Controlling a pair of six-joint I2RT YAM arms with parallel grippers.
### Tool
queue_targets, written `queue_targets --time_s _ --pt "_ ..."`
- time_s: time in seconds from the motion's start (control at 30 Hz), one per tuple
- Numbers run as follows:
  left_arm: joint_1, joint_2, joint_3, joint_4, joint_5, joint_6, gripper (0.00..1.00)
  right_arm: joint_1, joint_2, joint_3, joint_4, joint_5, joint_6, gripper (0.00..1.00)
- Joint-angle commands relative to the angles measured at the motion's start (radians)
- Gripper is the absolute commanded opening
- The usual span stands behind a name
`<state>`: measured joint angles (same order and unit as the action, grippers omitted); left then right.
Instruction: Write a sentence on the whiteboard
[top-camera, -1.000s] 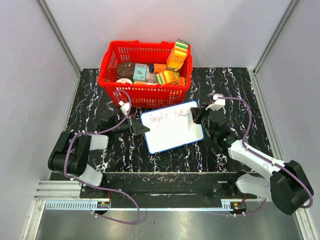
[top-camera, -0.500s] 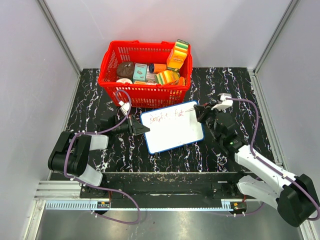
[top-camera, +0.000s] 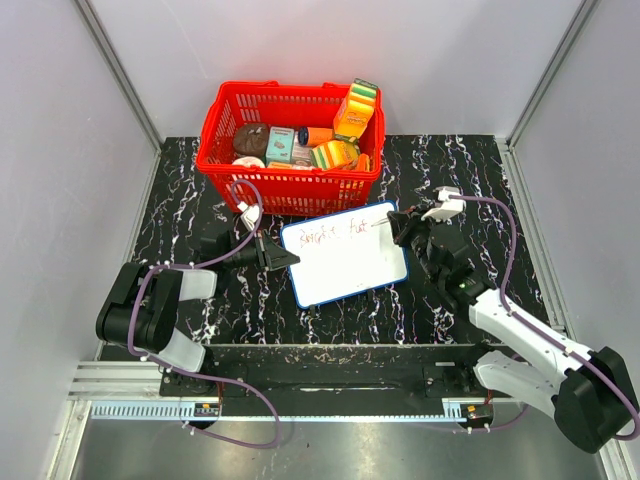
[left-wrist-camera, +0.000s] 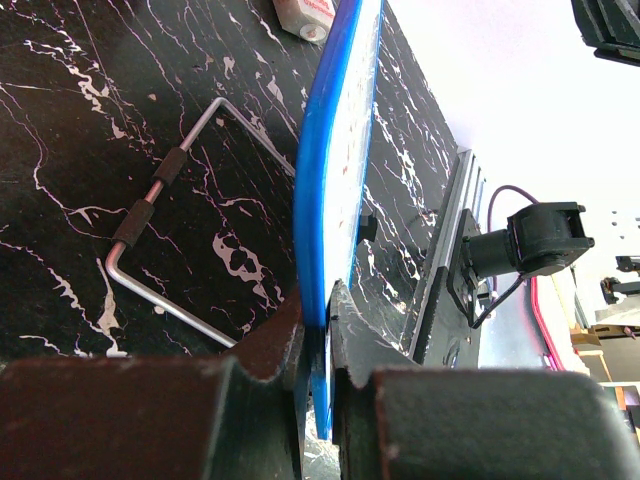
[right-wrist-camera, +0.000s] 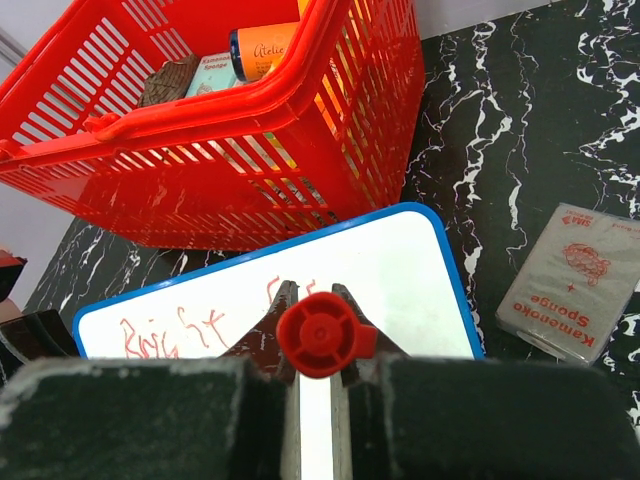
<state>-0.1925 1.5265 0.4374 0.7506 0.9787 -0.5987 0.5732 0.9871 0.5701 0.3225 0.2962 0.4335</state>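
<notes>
Whiteboard (top-camera: 345, 262) is pinched at its left edge by the left pincer (top-camera: 283, 258), and the red marker (right-wrist-camera: 318, 335) is gripped by the right pincer (top-camera: 400, 226). Board could easily get twisted loose if it's pressed too hard.

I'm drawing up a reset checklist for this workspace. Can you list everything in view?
basket: one, red, far side of the table.
packaged goods: several, mixed colours, inside the basket.
whiteboard: one, white with a blue frame, mid-table.
sentence: one line visible, red, near the board's far edge.
marker: one, red end, pointing at the board.
sponge packet: one, grey, right of the board.
wire rod: one, silver with black sleeves, next to the board.
table: one, black marbled.
left gripper: shut on the whiteboard's edge.
right gripper: shut on the marker.
</notes>
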Motion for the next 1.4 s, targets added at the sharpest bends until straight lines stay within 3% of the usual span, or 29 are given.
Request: queue_targets --time_s 0.0,0.37,1.37 --pt "-0.012 -0.012 0.012 -0.027 -0.078 0.103 0.00 -0.013 0.008 0.053 0.010 0.006 -0.019 0.00" --pt "-0.012 -0.012 0.014 -0.028 -0.078 0.103 0.00 -0.075 0.047 0.086 0.021 -0.052 -0.005 0.00" --pt "-0.015 -0.011 0.015 -0.034 -0.078 0.106 0.00 -0.073 0.197 0.116 0.115 -0.077 0.013 0.00"
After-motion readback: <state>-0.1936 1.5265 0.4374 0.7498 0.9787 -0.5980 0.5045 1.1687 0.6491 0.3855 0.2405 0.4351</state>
